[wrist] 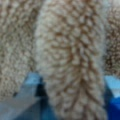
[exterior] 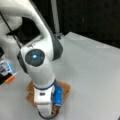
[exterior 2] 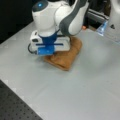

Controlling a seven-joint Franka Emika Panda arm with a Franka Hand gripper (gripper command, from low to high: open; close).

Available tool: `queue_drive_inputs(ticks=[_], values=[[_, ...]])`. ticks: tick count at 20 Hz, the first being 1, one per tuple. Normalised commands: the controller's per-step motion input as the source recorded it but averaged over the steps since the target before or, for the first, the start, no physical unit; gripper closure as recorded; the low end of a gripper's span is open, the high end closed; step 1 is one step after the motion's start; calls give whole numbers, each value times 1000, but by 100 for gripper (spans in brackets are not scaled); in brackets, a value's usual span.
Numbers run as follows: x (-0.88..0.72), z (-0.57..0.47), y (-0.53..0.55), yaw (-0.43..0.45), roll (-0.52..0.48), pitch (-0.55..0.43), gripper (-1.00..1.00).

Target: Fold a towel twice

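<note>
The towel [exterior: 63, 90] is an orange-brown terry cloth, lying bunched in a compact, layered shape [exterior 2: 67, 57] on the grey table in both front views. The arm's white and blue hand [exterior 2: 48, 46] stands straight down on the towel's near-left part and hides the fingertips there. In the wrist view my gripper [wrist: 72, 87] is open and pressed into the cloth. A raised ridge of towel [wrist: 70, 50] fills the gap between the blue fingers [wrist: 32, 82], one at each side of it.
A small orange and blue item [exterior: 8, 72] sits at a front view's left, close to the arm's base. A grey post [exterior: 56, 17] rises behind the table. A black perforated board [exterior 2: 15, 105] borders the grey table [exterior 2: 82, 87].
</note>
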Motion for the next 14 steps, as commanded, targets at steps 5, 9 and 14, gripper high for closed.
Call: queue_drive_inputs(ticks=[5, 9, 14], values=[[202, -43, -197, 11, 192, -65, -100], [182, -18, -153, 4, 188, -40, -100], [161, 9, -153, 20, 173, -6, -100]])
